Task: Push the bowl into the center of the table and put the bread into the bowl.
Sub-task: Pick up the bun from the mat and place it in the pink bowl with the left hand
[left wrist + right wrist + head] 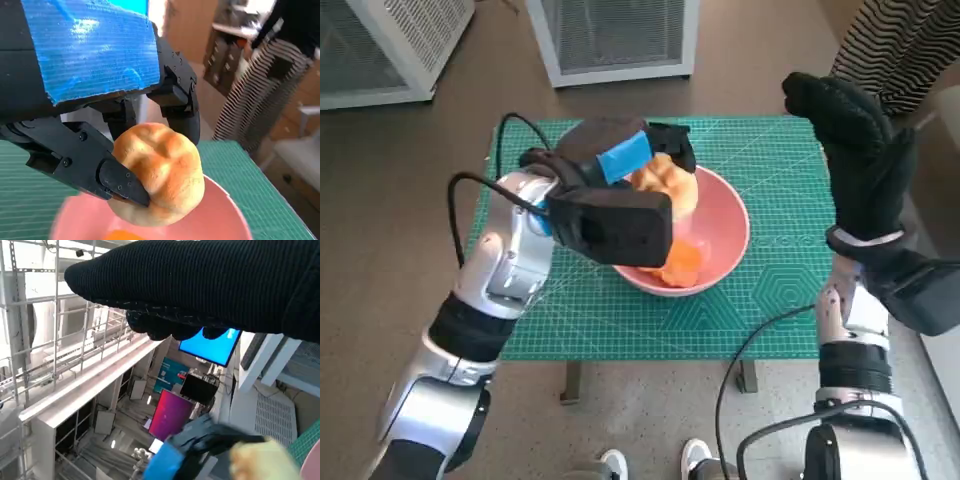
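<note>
Left hand (620, 165): pinching the bread roll (160, 172) above the pink bowl (725, 235), which is sitting near the centre of the green cutting mat (770, 300). Right hand (850, 140): hovering raised beside the table, holding nothing, fingers' spread unclear. Risk: roll is hanging near the bowl's rim; releasing early is likely sending it bouncing out.

The pink bowl (725, 235) sat about mid-table on the green mat (780, 300), and the left hand (620, 165) with the bread (670, 190) hung over its far left rim, blocking entry from that side. The bowl's right half lay uncovered from above, an orange object (682, 262) on its floor. The right hand (850, 140) stood raised over the table's far right corner, apart from the bowl. Bare mat ran along the near edge.
</note>
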`<move>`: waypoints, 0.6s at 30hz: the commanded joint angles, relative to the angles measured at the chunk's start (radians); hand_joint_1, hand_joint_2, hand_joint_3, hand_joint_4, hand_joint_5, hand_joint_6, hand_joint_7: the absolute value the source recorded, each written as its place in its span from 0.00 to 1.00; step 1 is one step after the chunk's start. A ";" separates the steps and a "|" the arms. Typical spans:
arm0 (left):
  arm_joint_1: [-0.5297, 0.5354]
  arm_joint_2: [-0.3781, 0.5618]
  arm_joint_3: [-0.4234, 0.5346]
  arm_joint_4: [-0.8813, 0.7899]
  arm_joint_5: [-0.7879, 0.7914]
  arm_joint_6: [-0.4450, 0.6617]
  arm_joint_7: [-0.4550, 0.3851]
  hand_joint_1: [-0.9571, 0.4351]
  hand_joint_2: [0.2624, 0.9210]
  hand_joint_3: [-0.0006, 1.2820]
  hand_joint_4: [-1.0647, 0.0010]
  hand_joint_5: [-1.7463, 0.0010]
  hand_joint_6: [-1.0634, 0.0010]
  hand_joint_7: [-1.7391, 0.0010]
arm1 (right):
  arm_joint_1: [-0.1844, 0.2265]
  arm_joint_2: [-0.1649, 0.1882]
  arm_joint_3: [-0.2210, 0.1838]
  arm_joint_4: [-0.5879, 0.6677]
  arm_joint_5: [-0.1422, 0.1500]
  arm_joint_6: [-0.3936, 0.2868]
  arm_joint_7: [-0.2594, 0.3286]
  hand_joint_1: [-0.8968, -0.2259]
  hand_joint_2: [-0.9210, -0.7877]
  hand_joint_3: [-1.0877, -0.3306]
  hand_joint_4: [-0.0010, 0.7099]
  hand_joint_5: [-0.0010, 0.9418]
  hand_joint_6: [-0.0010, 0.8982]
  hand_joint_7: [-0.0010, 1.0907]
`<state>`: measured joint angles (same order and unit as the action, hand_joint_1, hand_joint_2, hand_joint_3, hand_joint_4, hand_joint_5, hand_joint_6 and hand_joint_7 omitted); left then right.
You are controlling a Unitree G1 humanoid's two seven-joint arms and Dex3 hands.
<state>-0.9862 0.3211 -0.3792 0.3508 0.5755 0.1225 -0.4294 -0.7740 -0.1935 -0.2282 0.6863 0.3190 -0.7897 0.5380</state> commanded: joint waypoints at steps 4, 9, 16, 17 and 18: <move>-0.068 -0.042 -0.035 0.131 0.022 -0.041 0.041 0.69 0.99 0.02 0.31 0.38 0.37 0.34 | 0.031 -0.007 0.000 -0.007 0.008 0.002 0.013 0.53 0.00 0.46 0.32 0.00 0.00 0.56; -0.072 -0.059 -0.040 0.188 0.015 -0.067 0.059 0.69 1.00 0.05 0.34 0.33 0.41 0.34 | 0.039 -0.011 -0.003 -0.016 0.008 0.003 0.012 0.53 0.00 0.46 0.32 0.00 0.00 0.56; -0.051 -0.064 -0.031 0.209 0.003 -0.078 0.070 0.67 0.89 0.17 0.57 0.55 0.69 0.49 | 0.045 -0.014 -0.008 -0.016 0.008 0.004 0.009 0.54 0.00 0.47 0.33 0.00 0.01 0.56; -0.048 -0.063 -0.031 0.207 0.005 -0.072 0.069 0.65 0.88 0.15 0.58 0.69 0.68 0.60 | 0.045 -0.013 -0.008 -0.016 0.007 0.004 0.008 0.54 0.00 0.47 0.33 0.00 0.01 0.55; -0.046 -0.062 -0.031 0.204 0.006 -0.067 0.068 0.63 0.88 0.13 0.60 0.79 0.68 0.67 | 0.045 -0.012 -0.008 -0.016 0.006 0.005 0.006 0.53 0.00 0.47 0.33 0.00 0.01 0.55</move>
<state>-1.0369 0.2605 -0.4169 0.5593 0.5871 0.0542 -0.3690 -0.7560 -0.1984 -0.2343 0.6665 0.3194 -0.7899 0.5423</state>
